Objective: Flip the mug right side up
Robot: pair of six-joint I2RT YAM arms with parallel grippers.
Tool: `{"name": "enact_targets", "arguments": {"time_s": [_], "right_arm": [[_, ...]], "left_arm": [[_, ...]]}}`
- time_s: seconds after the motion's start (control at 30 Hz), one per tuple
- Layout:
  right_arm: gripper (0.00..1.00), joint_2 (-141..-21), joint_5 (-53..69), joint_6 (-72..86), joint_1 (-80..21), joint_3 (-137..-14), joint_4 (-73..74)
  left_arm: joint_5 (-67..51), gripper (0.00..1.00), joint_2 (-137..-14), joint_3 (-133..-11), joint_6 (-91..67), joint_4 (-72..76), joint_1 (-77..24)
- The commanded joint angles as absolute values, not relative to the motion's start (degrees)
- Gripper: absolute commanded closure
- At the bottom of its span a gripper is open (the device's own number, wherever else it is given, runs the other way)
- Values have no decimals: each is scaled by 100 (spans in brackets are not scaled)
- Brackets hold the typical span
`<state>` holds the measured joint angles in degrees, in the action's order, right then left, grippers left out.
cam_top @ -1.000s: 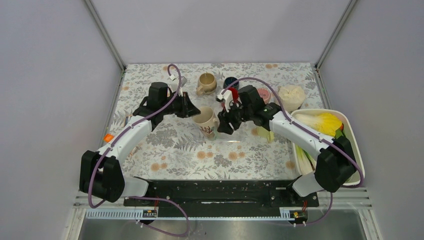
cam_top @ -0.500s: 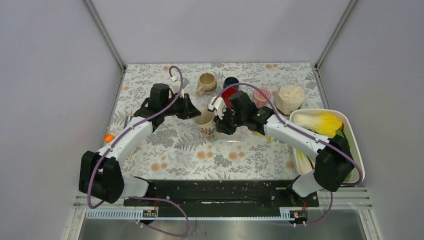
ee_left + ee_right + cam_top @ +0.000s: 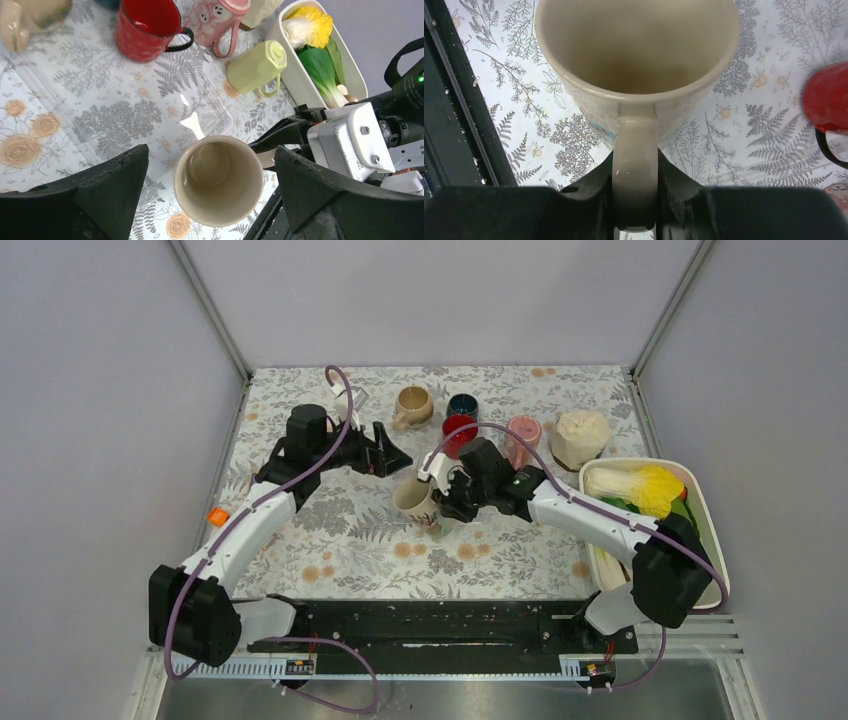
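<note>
Mug (image 3: 413,498): upright, mouth up, mid-table (image 3: 330,540); base contact cannot be told.
Right gripper (image 3: 635,185): jaws clamped on the mug's handle.
Left gripper (image 3: 393,452): jaws wide apart, just beside mug, not touching.

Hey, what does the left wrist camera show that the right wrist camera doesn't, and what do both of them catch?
Only the left wrist view: the yellow-green mug standing upside down, the white bin of vegetables, and the left claw open, its fingers framing the cream mug. Only the right wrist view: a close look at the right claw shut on that mug's handle. Both: the cream mug mouth-up, the red mug, the pink mug and the floral tablecloth.
</note>
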<state>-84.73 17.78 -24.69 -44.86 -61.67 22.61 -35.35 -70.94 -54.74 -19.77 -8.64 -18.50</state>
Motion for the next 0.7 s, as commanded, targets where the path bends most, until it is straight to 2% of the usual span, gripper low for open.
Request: {"name": "enact_targets", "arguments": {"time_s": [0.0, 0.33, 0.67], "right_arm": [[100, -7833, 1751, -2651, -4544, -6050, 1453], [100, -7486, 1420, -2570, -4393, -5403, 479], [100, -7174, 1673, -2004, -3717, -4366, -1677]], "left_arm": [[-3643, 1, -6853, -5695, -2072, -501, -1614], [-3896, 1, -6636, -5891, -2122, -672, -912], [-4450, 1, -6388, -6305, -1454, -1405, 167]]}}
